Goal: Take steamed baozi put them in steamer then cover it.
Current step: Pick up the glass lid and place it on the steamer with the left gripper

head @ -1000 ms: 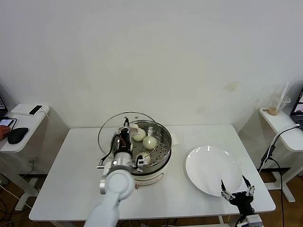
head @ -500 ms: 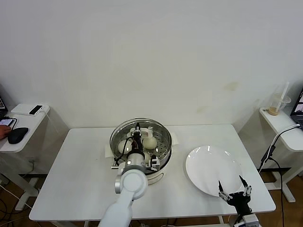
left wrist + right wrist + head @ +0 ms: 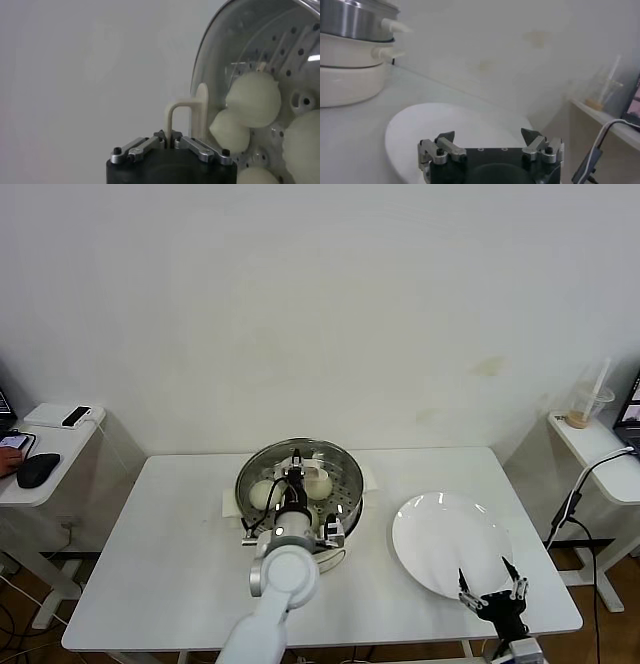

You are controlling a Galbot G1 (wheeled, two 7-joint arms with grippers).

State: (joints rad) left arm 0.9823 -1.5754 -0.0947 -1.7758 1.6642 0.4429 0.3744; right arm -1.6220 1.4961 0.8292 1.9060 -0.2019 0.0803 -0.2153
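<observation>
Leftmost, a side desk [image 3: 45, 469] holds a mouse [image 3: 37, 469] and a phone [image 3: 75, 416]. Next comes the white table [image 3: 170, 564], with the steamer [image 3: 345, 504] near its middle on a white cooker base [image 3: 330, 559]. The cover [image 3: 262, 469] sits on top of the steamer, rim to rim as far as the head view shows. The left gripper [image 3: 296, 480] is above the steamer's middle, its fingers closed narrow on the cover's cream handle [image 3: 186, 117]; in the left wrist view the handle stands just past the two fingertips pinched together. Through the glass [image 3: 250, 55] the baozi [image 3: 252, 98] lie on the perforated floor, at least four showing, two of them touching near the handle.

Right of the steamer, apart from it, lies a white plate [image 3: 440, 529]. The right gripper [image 3: 491, 592] hangs at the plate's near edge, by the table's front right corner, fingers spread wide and holding nothing. Farther right, a shelf [image 3: 590, 449] carries a plastic cup [image 3: 588, 406] with a straw.
</observation>
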